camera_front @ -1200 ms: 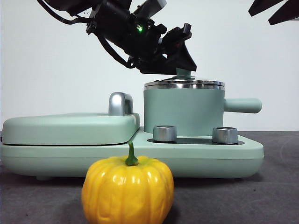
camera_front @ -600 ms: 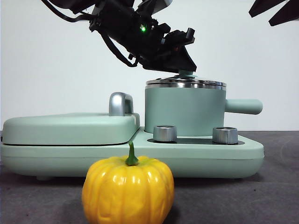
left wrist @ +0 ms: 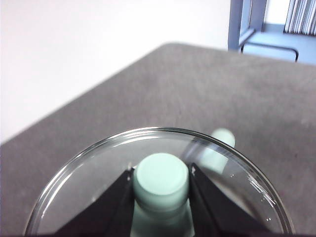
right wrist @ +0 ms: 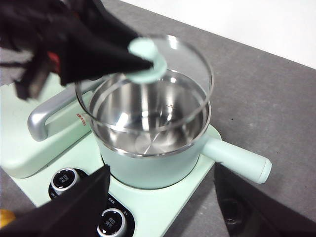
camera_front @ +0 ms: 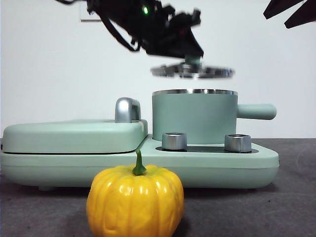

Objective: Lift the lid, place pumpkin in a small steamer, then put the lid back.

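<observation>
So the left end effector [camera_front: 190,58] has its jaws pinched on the little knob of the lid [camera_front: 193,71], holding it in the air right over the small steamer [camera_front: 193,118], clear of the steel rim. Grabbing the knob makes sense, it's the only thing on that glass disc you can actually grip. In the right wrist view the pot is wide open, bare steel inside, nothing in it yet.

The pumpkin [camera_front: 135,202] sits on the desk [camera_front: 276,207] in front of the griddle unit [camera_front: 74,143], roughly 7 o'clock from the pot in the front view, untouched.

The right end effector [right wrist: 158,207] hangs back on the pot's handle side with jaws spread wide, holding nothing. My guess: it's parked there for the pumpkin grab once the lid clears away.
</observation>
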